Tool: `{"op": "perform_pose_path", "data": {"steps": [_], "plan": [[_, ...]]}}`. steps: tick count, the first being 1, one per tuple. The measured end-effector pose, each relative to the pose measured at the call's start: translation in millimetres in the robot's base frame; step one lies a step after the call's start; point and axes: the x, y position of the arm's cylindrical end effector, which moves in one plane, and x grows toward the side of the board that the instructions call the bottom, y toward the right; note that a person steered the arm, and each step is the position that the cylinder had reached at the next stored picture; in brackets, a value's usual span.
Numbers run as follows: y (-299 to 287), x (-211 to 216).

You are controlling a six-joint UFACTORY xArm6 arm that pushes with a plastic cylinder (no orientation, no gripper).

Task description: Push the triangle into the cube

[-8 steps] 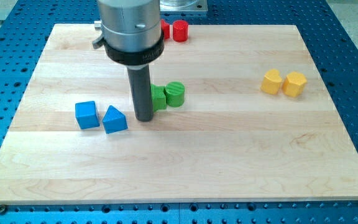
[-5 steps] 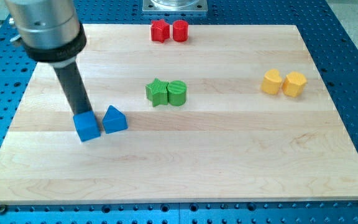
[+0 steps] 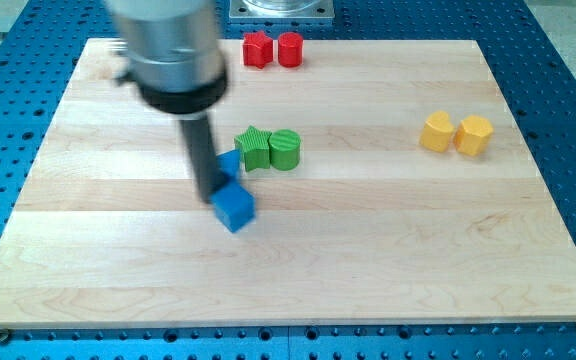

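Note:
The blue cube [image 3: 235, 208] lies left of the board's middle. The blue triangle [image 3: 230, 165] sits just above it, touching it and partly hidden behind the rod; it lies close to the green star-shaped block [image 3: 254, 149]. My tip [image 3: 209, 192] rests against the cube's upper left corner, left of the triangle. The rod is blurred with motion.
A green cylinder [image 3: 285, 150] touches the green star's right side. Two red blocks [image 3: 273, 49] sit at the board's top edge. Two yellow blocks [image 3: 456, 133] sit at the right. The wooden board [image 3: 368, 250] lies on a blue perforated table.
My tip swept from the left to the right, pushing the blue cube right and down. The triangle moved right and up, toward the green star, and stays against the cube.

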Motion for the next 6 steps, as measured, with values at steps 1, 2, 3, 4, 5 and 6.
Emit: {"op": "perform_pose_path", "data": {"steps": [1, 2, 3, 4, 5, 6], "plan": [[131.5, 41.5], [69.0, -1.4], [-9.5, 8.3], [25.6, 57.2], [162.2, 68.1], [175.5, 58.5]]}}
